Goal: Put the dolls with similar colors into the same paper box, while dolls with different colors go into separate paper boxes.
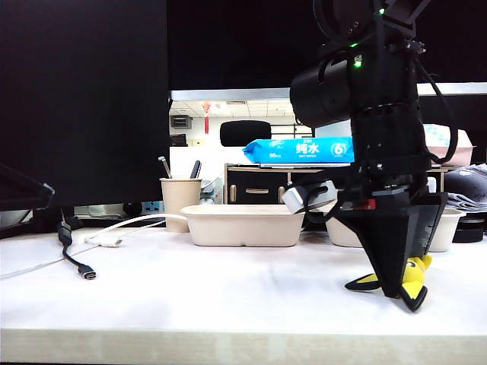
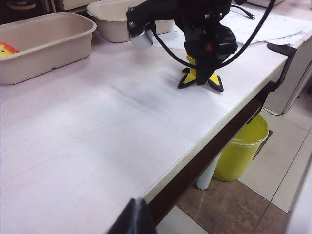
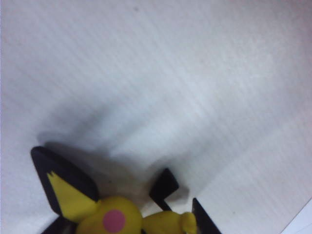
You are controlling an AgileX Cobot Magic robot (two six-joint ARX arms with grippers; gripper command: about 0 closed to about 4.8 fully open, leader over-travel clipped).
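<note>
The yellow creature with black pointed ears (image 1: 415, 277) lies on the desk (image 1: 190, 293) at the lower right of the exterior view, not yet in any box. The right pincer (image 1: 403, 287) points down with its fingertips at or around the doll; whether the jaws have closed on it cannot be told, since the black fingers hide the contact. In the right wrist view the doll (image 3: 117, 214) fills the bottom edge, one ear and a pink cheek showing.

As a judgement, the task is partly done. One paper box (image 2: 46, 41), at the upper left of the left wrist view, already holds something yellow and orange (image 2: 6, 48), likely the duck. A second paper box (image 2: 114, 19) sits at the top centre; its contents are hidden. The white dolls are not visible anywhere, so their status is unclear.

The doll lies near the desk's front-right edge, beyond which a yellow bin (image 2: 241, 153) stands on the floor. The broad desk surface between doll and boxes is bare. A cable (image 1: 76, 262) and a cup with pens (image 1: 179, 199) sit far left.

The left pincer (image 2: 135, 218) shows only as a dark tip at the bottom edge, well away; it is shut on nothing.
</note>
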